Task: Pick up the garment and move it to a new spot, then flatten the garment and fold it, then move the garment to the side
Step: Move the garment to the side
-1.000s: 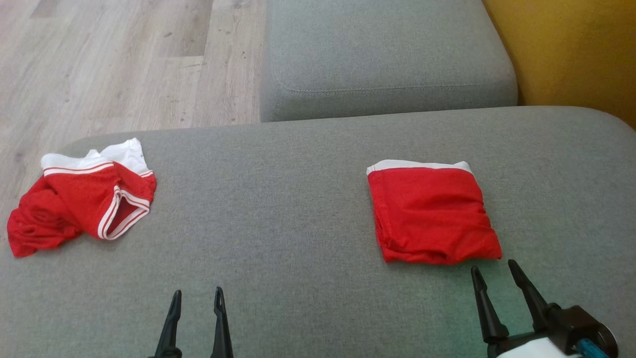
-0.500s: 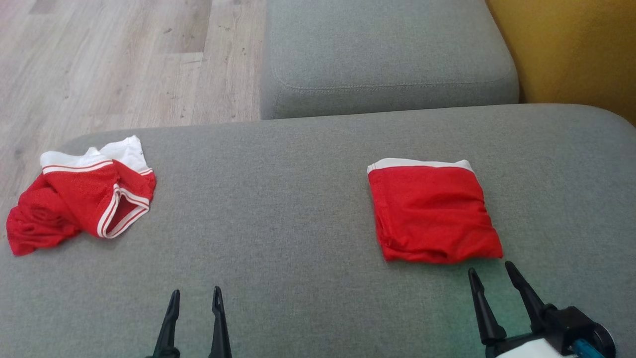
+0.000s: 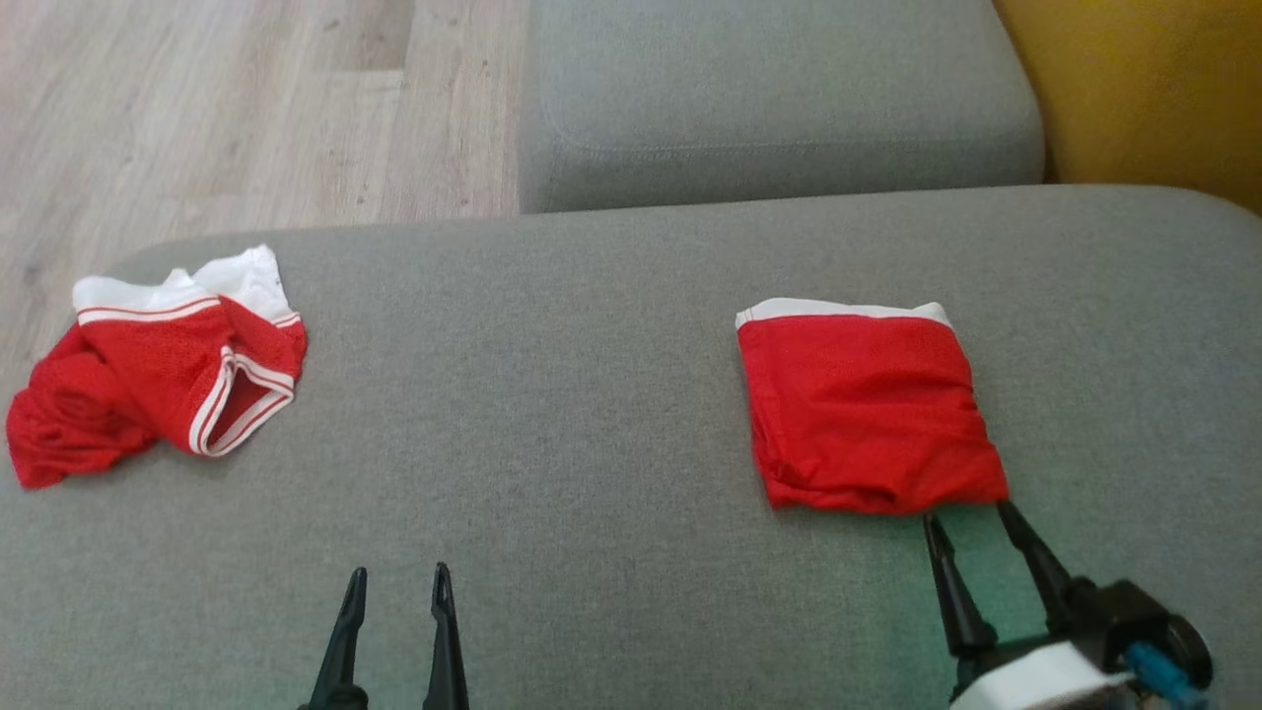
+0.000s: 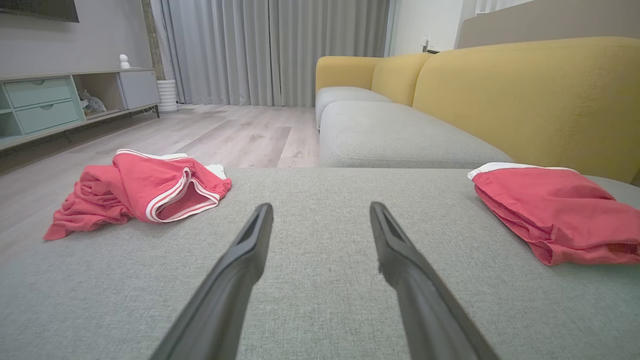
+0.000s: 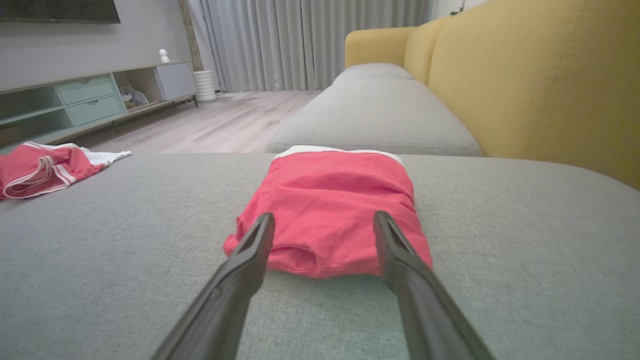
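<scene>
A folded red garment (image 3: 866, 409) with a white waistband at its far edge lies flat on the right of the grey cushion (image 3: 552, 394). My right gripper (image 3: 966, 513) is open, its fingertips just at the garment's near right corner; in the right wrist view the folded garment (image 5: 332, 210) lies straight ahead of the right gripper (image 5: 324, 215). A second, crumpled red garment (image 3: 148, 380) with white trim lies at the cushion's left edge. My left gripper (image 3: 400, 572) is open over bare cushion at the front, with nothing between its fingers; from the left gripper (image 4: 321, 206) the crumpled garment (image 4: 145, 192) is ahead to the left.
Beyond the cushion stands another grey seat cushion (image 3: 779, 99), with the yellow sofa back (image 3: 1154, 89) to the right. Wooden floor (image 3: 227, 108) drops away at the far left. A low cabinet (image 4: 60, 102) and curtains (image 4: 270, 50) stand across the room.
The head view has shifted a little, so everything sits slightly higher. My right gripper's tips have come closer to the folded garment's near corner. Both garments lie as before.
</scene>
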